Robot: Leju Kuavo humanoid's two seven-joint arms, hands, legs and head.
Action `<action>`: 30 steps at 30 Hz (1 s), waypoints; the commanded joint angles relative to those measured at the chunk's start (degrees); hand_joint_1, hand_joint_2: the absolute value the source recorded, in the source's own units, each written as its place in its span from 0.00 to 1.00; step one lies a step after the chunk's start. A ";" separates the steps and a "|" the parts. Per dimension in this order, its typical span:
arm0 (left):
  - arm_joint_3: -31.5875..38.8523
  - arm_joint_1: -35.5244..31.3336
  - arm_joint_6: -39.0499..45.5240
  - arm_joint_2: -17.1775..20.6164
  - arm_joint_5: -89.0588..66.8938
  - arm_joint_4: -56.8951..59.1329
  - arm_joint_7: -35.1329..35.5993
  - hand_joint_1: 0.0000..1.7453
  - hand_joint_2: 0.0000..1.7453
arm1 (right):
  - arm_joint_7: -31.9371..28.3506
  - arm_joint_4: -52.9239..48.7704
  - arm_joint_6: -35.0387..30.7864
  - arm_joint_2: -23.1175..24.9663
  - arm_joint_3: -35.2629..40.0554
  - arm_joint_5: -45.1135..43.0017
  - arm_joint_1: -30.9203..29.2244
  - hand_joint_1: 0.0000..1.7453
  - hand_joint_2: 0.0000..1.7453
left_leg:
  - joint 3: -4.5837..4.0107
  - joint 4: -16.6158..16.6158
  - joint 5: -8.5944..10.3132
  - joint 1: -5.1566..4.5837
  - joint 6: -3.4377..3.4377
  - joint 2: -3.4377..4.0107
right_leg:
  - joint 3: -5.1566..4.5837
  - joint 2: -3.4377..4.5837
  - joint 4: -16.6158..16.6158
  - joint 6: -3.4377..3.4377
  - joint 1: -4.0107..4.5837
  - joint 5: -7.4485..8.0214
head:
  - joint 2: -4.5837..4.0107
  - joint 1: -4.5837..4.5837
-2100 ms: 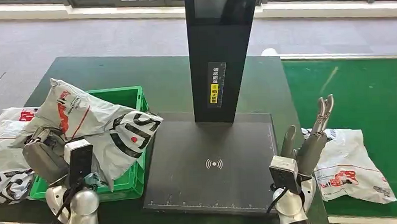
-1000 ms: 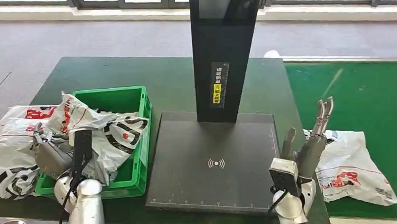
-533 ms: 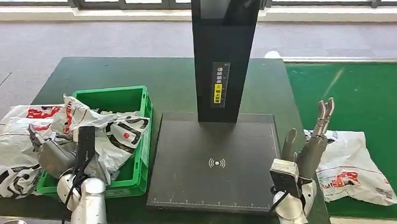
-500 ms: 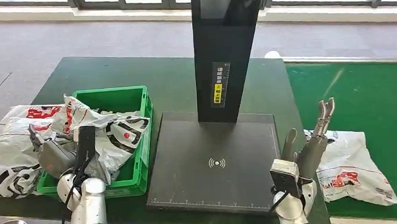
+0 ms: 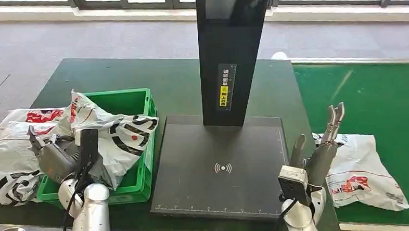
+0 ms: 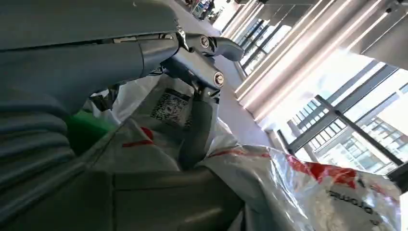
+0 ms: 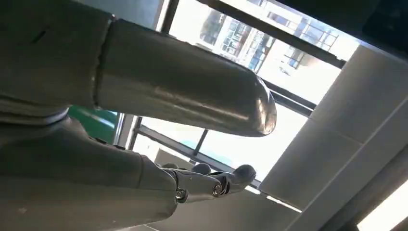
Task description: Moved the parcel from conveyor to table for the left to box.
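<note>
A white parcel (image 5: 117,137) with black and red print lies crumpled over the green crate (image 5: 120,93) at the table's left. My left hand (image 5: 53,156) is at the parcel's near left end. In the left wrist view one finger (image 6: 197,125) of the left hand (image 6: 192,96) bends down onto the parcel (image 6: 308,192) against the thumb, pinching a fold, while the other fingers are spread. My right hand (image 5: 318,152) stands upright and open, holding nothing, at the right edge of the scanner base. Its straight fingers (image 7: 211,185) show in the right wrist view.
A black scanner column (image 5: 231,57) rises from a dark base plate (image 5: 221,198) mid-table. A second white parcel (image 5: 358,171) lies on the green conveyor (image 5: 368,98) just right of my right hand. More parcels (image 5: 11,150) lie left of the crate.
My left hand has lowered the parcel from above the crate down into it and moved slightly left. The right hand has stayed in place.
</note>
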 commanded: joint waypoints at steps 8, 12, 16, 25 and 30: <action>-7.93 7.66 -0.26 -0.11 4.07 -12.87 -0.13 0.00 0.00 | 0.11 2.58 0.13 0.55 -3.28 0.20 -1.11 0.00 0.00 | -0.04 -0.10 -0.18 0.00 -0.11 0.16 | -0.08 0.19 -0.12 -0.09 0.01 -0.06 | 0.02 0.00; -8.67 7.91 -0.26 -0.11 4.08 -13.90 0.01 0.00 0.00 | 0.11 2.38 0.13 0.77 -3.84 0.47 -0.87 0.00 0.00 | 0.04 -0.19 -0.21 0.00 -0.12 0.25 | -0.03 0.26 -0.22 -0.11 0.02 -0.07 | 0.00 0.00; -9.61 8.26 -0.26 -0.11 5.47 -14.90 -0.33 0.00 0.00 | 0.11 2.09 0.13 0.95 -4.02 0.48 -0.46 0.00 0.00 | -0.04 -0.13 -0.22 0.00 -0.12 0.17 | -0.09 0.20 -0.15 -0.10 0.02 -0.11 | 0.00 0.02; -8.96 8.36 -0.26 -0.11 6.36 -14.69 -1.56 0.00 1.00 | 0.11 2.05 0.13 0.91 -3.96 0.31 -0.27 0.00 0.00 | -0.02 -0.15 -0.21 0.00 -0.12 0.21 | -0.08 0.22 -0.17 -0.11 0.01 -0.11 | 0.02 0.00; -8.96 8.36 -0.26 -0.11 6.36 -14.69 -1.56 0.00 1.00 | 0.11 2.05 0.13 0.91 -3.96 0.31 -0.27 0.00 0.00 | 0.00 -0.17 -0.22 -0.02 -0.12 0.24 | -0.08 0.25 -0.17 -0.11 0.00 -0.11 | 0.02 0.02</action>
